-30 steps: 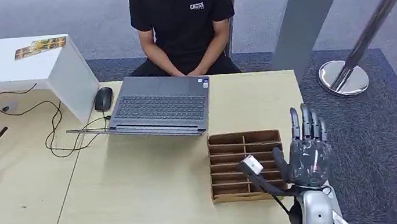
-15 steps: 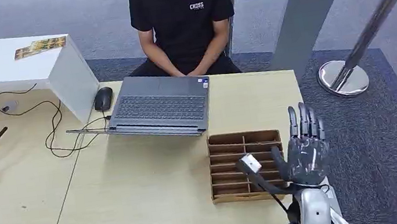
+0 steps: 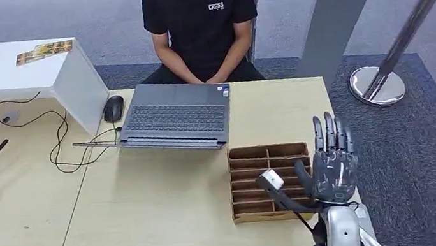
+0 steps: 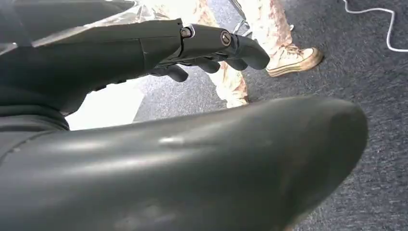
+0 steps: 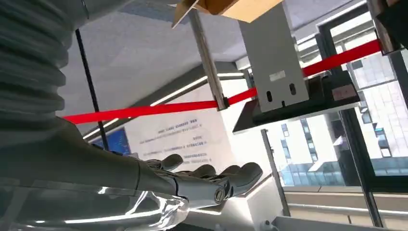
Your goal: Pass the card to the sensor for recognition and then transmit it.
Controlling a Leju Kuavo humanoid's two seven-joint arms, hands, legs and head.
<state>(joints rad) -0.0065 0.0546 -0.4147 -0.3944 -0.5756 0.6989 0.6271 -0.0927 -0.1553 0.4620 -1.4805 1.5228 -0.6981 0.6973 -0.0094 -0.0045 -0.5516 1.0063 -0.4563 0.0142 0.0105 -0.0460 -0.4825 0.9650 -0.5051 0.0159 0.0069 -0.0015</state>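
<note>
The right hand [image 3: 333, 168] is raised at the near right edge of the table [image 3: 151, 216], fingers straight, apart and holding nothing. Just beside it stands the cardboard tray [image 3: 270, 181] of slots; whether a card sits in one I cannot tell. To start well, it should probably lower slowly over a slot. Beyond sit a laptop [image 3: 177, 116] and a person [image 3: 202, 25]. The left hand [image 4: 211, 48] hangs with fingers nearly straight, empty.

white "cross" logo on the person's black shirt [image 3: 200, 16]

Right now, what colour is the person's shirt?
Black, with small white lettering on the chest of the short-sleeved shirt; the head view shows it best.
</note>
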